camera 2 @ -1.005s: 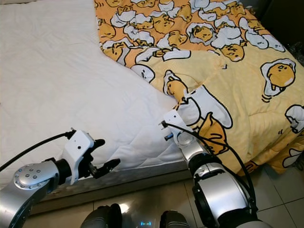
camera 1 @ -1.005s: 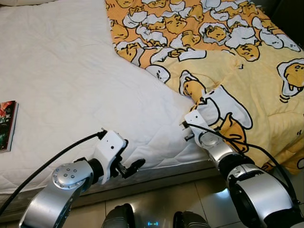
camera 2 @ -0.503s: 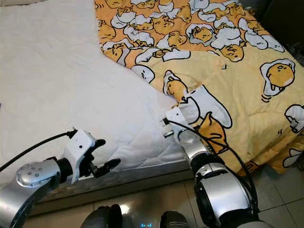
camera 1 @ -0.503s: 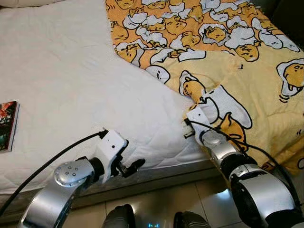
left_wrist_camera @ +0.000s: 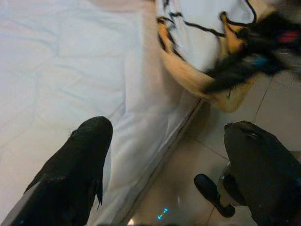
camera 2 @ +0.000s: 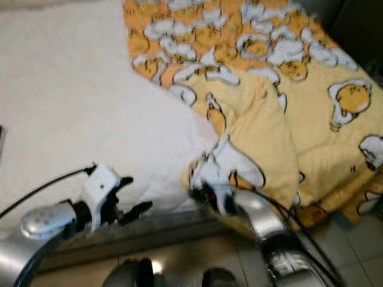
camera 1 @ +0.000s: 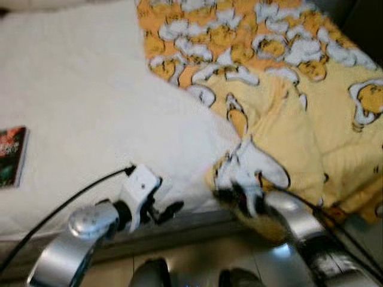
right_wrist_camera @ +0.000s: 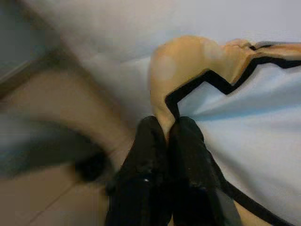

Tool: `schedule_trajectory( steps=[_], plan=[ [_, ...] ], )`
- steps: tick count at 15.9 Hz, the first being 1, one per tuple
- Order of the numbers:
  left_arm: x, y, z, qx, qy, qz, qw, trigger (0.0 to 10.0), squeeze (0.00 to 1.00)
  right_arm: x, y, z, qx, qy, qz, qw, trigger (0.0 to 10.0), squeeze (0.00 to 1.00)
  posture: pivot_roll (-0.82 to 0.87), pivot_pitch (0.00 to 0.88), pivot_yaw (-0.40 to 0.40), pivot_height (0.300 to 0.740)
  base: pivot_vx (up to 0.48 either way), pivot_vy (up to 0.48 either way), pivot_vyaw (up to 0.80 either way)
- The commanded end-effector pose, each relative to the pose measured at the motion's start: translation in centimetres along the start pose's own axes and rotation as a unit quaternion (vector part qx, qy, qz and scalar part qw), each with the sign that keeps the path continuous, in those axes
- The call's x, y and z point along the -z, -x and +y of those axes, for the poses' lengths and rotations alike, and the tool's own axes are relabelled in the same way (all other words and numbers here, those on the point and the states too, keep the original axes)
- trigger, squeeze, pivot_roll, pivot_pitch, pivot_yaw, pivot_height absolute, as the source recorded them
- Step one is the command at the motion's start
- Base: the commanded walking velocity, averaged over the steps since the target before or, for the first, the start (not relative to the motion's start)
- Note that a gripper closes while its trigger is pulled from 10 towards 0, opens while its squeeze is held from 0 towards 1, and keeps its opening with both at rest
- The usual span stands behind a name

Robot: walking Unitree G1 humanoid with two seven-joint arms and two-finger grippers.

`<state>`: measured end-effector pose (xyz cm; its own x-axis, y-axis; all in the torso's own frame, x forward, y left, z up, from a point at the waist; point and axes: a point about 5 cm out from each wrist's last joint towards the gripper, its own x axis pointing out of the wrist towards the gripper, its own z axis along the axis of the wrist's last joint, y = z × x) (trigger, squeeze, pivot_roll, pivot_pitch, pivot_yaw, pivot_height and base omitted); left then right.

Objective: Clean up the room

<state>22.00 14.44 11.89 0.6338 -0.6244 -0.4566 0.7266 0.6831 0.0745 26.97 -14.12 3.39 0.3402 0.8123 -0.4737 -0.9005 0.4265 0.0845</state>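
A yellow blanket (camera 1: 287, 119) printed with egg cartoons covers the right half of a white mattress (camera 1: 78, 95). My right gripper (camera 1: 230, 190) is at the bed's near edge, shut on the blanket's corner (right_wrist_camera: 188, 61); the wrist view has the cloth pinched between both black fingers (right_wrist_camera: 146, 141). The held corner is drawn left and bunched into a fold. My left gripper (camera 1: 170, 209) hovers open by the mattress's near edge, with nothing between its fingers (left_wrist_camera: 80, 155). Both eye views are blurred.
A dark-covered book (camera 1: 12, 155) lies on the mattress at the far left. Tiled floor (left_wrist_camera: 197, 188) runs along the foot of the bed, with my own feet below the mattress edge.
My right gripper has pulled the blanket corner toward me and leftward, so the cloth now bunches at the bed's edge. The left arm has barely moved.
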Motion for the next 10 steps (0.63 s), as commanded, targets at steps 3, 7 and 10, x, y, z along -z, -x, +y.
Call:
schedule_trajectory(
  steps=[3,7,10],
  plan=[
    [-0.1,-0.2,-0.4,0.022,-0.005,0.001,1.000,10.0,0.00,0.0,2.8,6.5,-0.270,0.015,0.022,0.963,0.0,0.00,-0.05,0.109,0.054,0.740,0.000,0.000,0.00],
    [-0.1,-0.7,-0.3,0.026,-0.007,-0.001,1.000,10.0,0.00,1.0,2.8,6.2,-0.189,0.013,0.066,0.980,10.0,0.60,-0.06,0.103,0.057,0.740,0.000,0.000,0.00],
    [-0.3,-1.0,0.2,0.013,-0.003,-0.005,1.000,10.0,0.00,1.2,2.3,4.9,-0.099,0.012,0.074,0.992,10.0,1.00,-0.06,0.101,0.063,0.740,0.000,0.000,0.00]
  ],
)
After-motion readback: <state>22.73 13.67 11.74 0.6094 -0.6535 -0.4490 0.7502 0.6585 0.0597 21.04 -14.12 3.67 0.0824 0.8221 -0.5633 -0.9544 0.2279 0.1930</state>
